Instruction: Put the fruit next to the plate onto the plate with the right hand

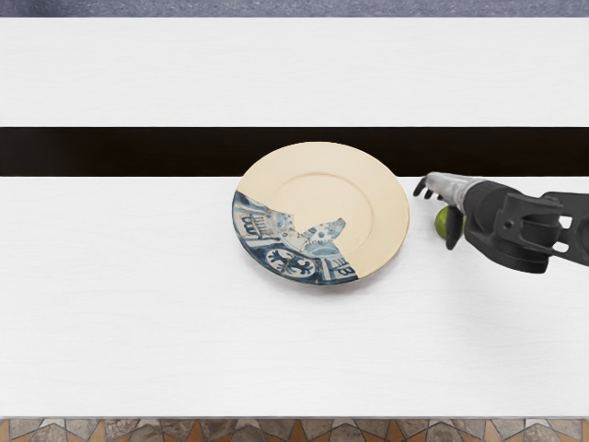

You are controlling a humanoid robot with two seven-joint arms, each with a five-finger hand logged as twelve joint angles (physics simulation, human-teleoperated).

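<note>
A round cream plate (pixel 322 198) with a blue patterned patch on its lower left lies at the table's middle. Just right of it a small green fruit (pixel 444 222) rests on the table, mostly hidden behind my right hand (pixel 440 204). That hand comes in from the right edge and hovers over the fruit, its dark fingers curled down around it. Whether the fingers touch the fruit cannot be made out. The left arm is out of view.
The white table (pixel 138 304) runs across the whole view. A dark gap (pixel 110 152) crosses behind the plate, with another white surface (pixel 276 74) beyond it. A tiled floor strip (pixel 276 431) shows along the table's front edge.
</note>
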